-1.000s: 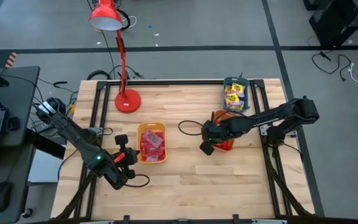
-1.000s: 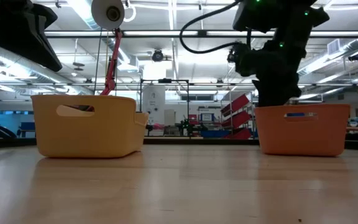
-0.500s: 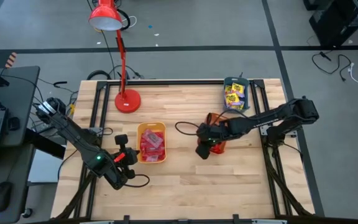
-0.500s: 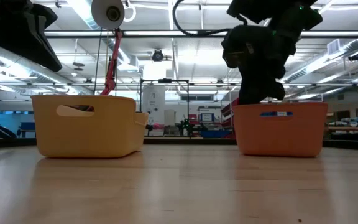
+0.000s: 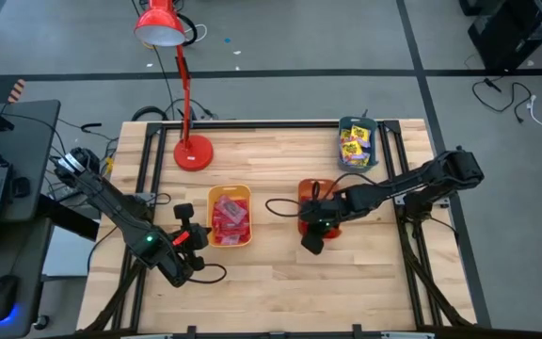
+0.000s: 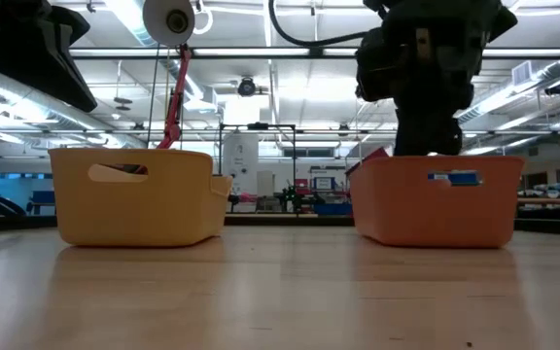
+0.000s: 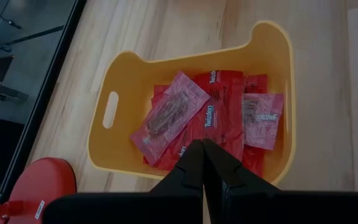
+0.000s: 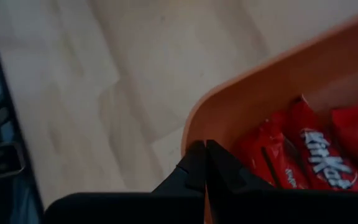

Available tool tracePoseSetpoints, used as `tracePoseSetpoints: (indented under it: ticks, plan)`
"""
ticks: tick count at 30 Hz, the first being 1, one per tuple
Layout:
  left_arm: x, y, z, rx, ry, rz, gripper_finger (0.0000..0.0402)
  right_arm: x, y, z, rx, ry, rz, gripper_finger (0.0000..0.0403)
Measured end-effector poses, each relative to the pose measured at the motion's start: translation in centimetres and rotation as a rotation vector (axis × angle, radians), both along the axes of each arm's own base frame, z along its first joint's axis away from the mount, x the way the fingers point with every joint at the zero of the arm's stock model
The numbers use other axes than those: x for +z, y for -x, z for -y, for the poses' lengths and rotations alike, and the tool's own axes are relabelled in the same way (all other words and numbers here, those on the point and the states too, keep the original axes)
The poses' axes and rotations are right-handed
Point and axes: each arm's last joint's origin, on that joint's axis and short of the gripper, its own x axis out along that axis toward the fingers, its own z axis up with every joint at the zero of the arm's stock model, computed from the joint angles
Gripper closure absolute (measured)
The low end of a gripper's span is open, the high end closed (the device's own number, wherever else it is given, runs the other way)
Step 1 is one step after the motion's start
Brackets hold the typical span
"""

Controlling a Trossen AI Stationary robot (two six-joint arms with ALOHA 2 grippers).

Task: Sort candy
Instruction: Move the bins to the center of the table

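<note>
An orange tray (image 5: 310, 195) holding red candy (image 8: 316, 155) stands at the table's middle right. My right gripper (image 5: 311, 237) is shut, and its fingertips (image 8: 199, 152) are at the tray's near-left corner. A yellow tray (image 5: 230, 217) at the middle left holds red and pinkish candy (image 7: 210, 118). My left gripper (image 7: 202, 146) is shut and hovers beside that tray's left side, touching nothing. A teal tray (image 5: 356, 143) with yellow candy stands at the far right. My right gripper has its shut fingers against the orange tray's rim at a rounded corner (image 8: 192, 127). They slant down from above. Whether the tips sit on the rim or just inside the wall, I cannot tell. The tray stands flat on the table.
A red desk lamp (image 5: 183, 89) stands with its base (image 5: 193, 153) at the far left of the table. Black frame rails run along the table's left and right sides. Bare wood (image 5: 280, 273) lies along the near edge.
My right gripper has moved toward the table's left and near edges and tipped further down, staying shut. The orange tray has slid along the table with it, leftward and nearer, still flat and upright.
</note>
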Motion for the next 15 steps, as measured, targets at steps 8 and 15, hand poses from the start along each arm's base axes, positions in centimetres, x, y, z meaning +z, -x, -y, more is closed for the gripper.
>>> tracePoseSetpoints:
  ticks: [8,15]
  plan:
    - [0.0,0.0,0.0,0.0,-0.002,-0.002,0.0401,0.3,0.2,-0.6,0.005,-0.033,-0.004,0.0403]
    - [-0.1,0.6,-0.5,0.047,0.013,-0.07,0.0401,3.1,1.6,0.6,-0.05,-0.007,0.07,0.0403]
